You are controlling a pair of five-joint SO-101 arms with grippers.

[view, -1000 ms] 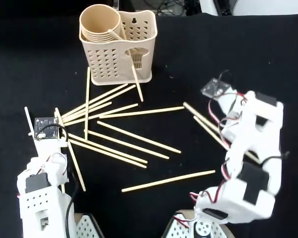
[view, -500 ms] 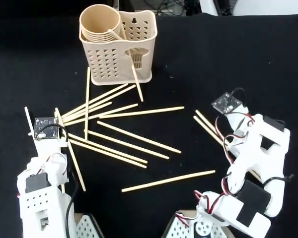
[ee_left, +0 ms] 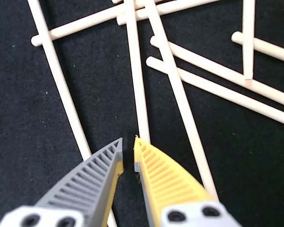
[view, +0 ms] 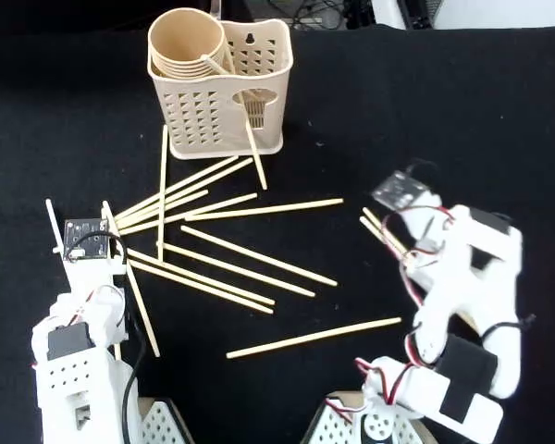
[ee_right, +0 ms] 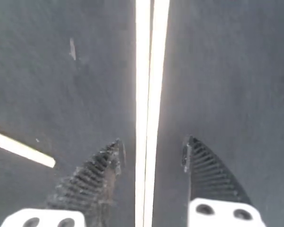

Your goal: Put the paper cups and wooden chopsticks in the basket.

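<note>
Black cloth (view: 499, 111) covers the table. Basket (view: 268, 102) is at the far side, with cups (view: 187, 42) nested in one end and sticks beside them. Cups look done; sticks are the remaining work. Right arm (view: 467, 277) is bent low over a pair (view: 381, 233) of sticks lying side by side and touching, well apart from the main scatter (view: 213, 264) in front of the left arm. Right gripper (ee_right: 152, 142) is spread wide, one finger on each side of the pair, gripping nothing yet. Step in hand, as I read it: grab that pair. To do it well, keep the pair centred between the fingers and get the tips right down to the cloth before closing, else one stick may roll out. Close square across both. Can't tell how far along the pair the grip lands. If it's off-centre, expect tilt, so lift slow. Left gripper (ee_left: 128, 139) has its tips together, holding nothing, low over a stick (ee_left: 137, 85) in the scatter. Sticks are pale bare wood: thin, round, straight, smooth. Likely light and prone to rolling.
</note>
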